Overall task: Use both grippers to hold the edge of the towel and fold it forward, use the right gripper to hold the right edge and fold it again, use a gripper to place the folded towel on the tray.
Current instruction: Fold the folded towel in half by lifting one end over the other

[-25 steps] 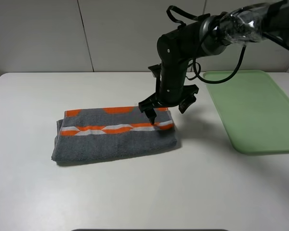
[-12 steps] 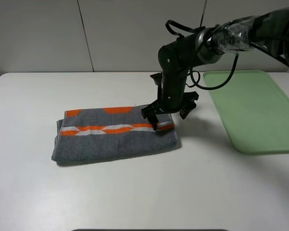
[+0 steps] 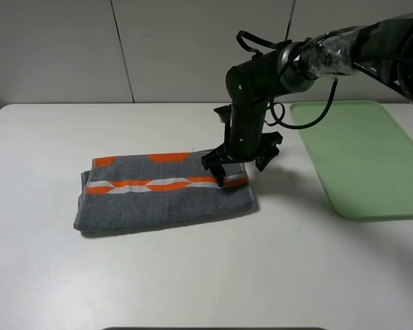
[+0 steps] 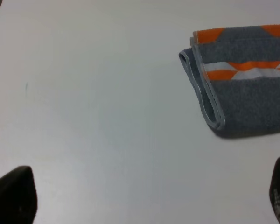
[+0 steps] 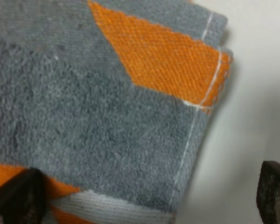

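Note:
The grey towel [image 3: 165, 192] with orange and white stripes lies folded once on the white table [image 3: 193, 275], left of centre. My right gripper [image 3: 239, 168] is open and low over the towel's right edge. One finger [image 3: 219, 179] is on the cloth and the other [image 3: 263, 157] is just off the edge. The right wrist view shows the towel's corner [image 5: 130, 107] close up between the open fingertips [image 5: 18, 196]. My left gripper [image 4: 147, 200] is open and empty, well away from the towel's left end [image 4: 242, 84]. The left arm does not show in the exterior view.
A light green tray [image 3: 361, 158] lies on the table at the right, beside the right arm. The wall stands behind the table's far edge.
My right gripper has dropped slightly and shifted a little right onto the towel's right edge, mostly in the first half second. The towel has not moved.

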Available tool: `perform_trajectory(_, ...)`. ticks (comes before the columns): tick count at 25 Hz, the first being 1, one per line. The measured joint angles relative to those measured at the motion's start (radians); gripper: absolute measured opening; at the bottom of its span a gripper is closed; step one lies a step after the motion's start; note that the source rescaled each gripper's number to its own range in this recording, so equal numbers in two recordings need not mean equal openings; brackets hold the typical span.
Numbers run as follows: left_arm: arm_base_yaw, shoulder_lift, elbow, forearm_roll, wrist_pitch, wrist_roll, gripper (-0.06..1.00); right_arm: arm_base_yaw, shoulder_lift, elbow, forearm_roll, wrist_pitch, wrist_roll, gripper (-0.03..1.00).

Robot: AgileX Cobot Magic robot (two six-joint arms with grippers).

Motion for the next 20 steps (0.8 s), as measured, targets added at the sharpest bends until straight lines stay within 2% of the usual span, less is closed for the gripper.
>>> perform_trajectory(3, 0.000, 0.000, 0.000, 0.000, 0.000, 0.000, 1.00, 0.000, 0.000, 0.000, 0.018, -0.002, 0.000, 0.87)
perform_trajectory(13, 0.000, 0.000, 0.000, 0.000, 0.000, 0.000, 1.00, 0.008, 0.002, 0.000, 0.039, -0.014, 0.000, 0.11)
perform_trajectory(14, 0.000, 0.000, 0.000, 0.000, 0.000, 0.000, 1.00, 0.008, 0.002, 0.000, 0.036, -0.014, 0.000, 0.07)
perform_trajectory(20, 0.000, 0.000, 0.000, 0.000, 0.000, -0.001, 1.00, 0.008, 0.002, 0.000, 0.033, -0.014, 0.000, 0.07)
